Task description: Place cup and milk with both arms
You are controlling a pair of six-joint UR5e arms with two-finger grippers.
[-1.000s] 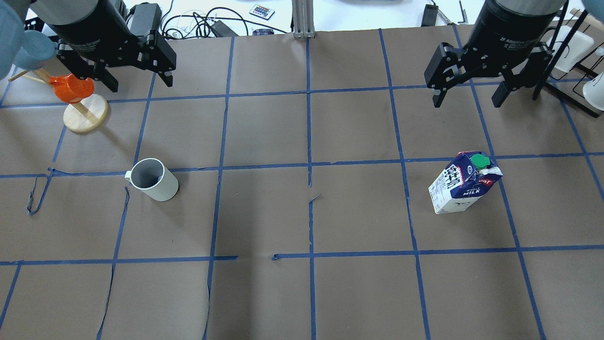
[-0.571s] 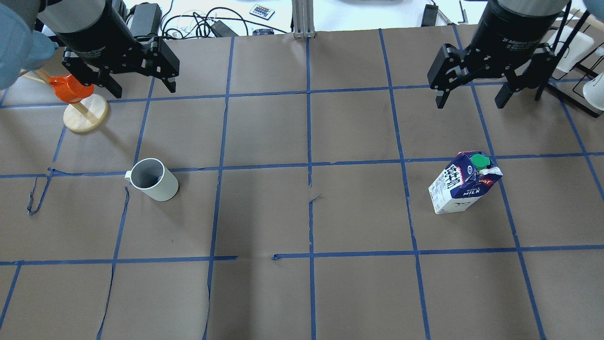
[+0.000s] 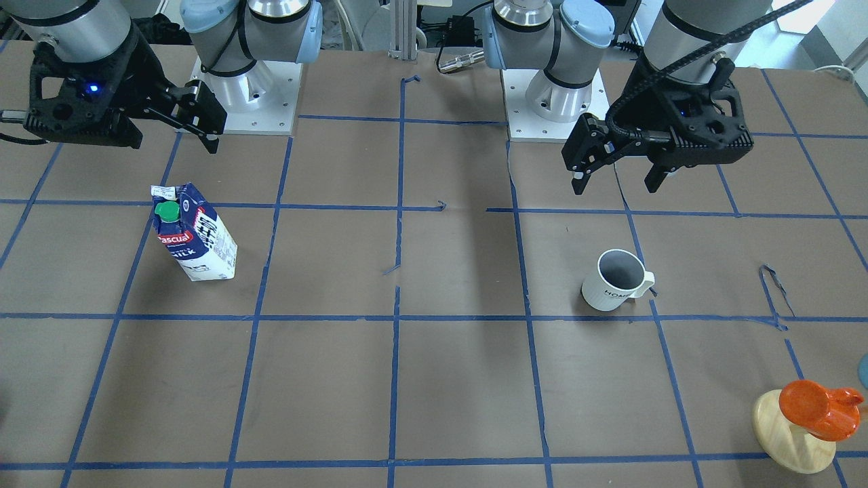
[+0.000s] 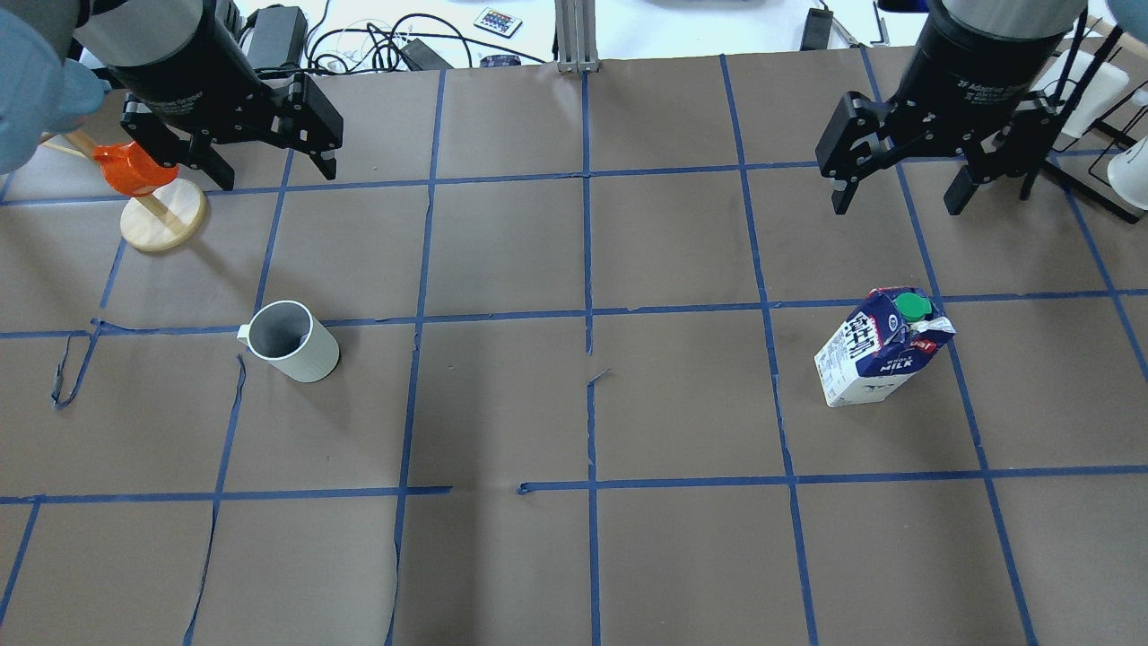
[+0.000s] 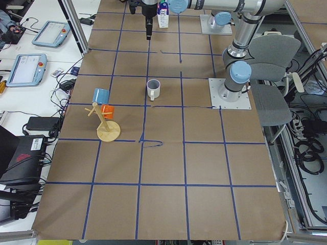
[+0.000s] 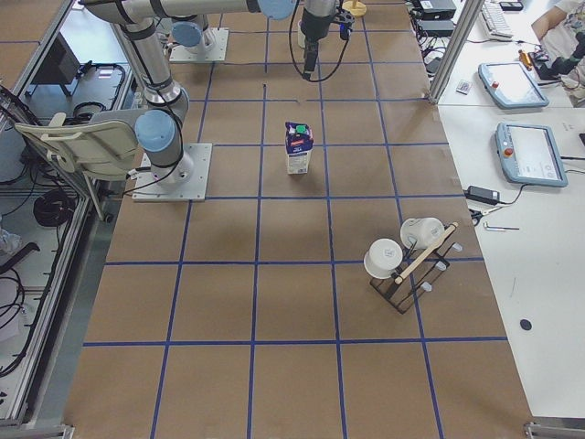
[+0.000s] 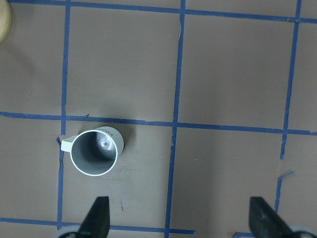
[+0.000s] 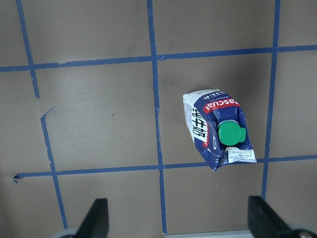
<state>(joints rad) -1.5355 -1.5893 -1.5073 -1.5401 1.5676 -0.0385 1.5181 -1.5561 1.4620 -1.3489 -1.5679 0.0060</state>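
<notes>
A brown-papered desk (image 4: 673, 556), gridded with blue tape (image 4: 586, 224), carries both things, and neither is held. The left fingers (image 4: 321, 144) are spread wide and empty, raised off the desk. The cup (image 4: 291, 341) stands upright below and ahead of them, off towards one fingertip. The right fingers (image 4: 841, 179) are likewise apart and empty, with the milk (image 4: 879, 350) upright below and ahead. By my judgement everything remains: descent, grasp, carry, placing.

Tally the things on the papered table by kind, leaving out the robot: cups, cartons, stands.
Cups: 5 (white smooth mug, orange cup, blue cup, white cup, second white cup)
Cartons: 1 (milk carton)
Stands: 2 (wooden stand, black rack)
Total: 8
</notes>
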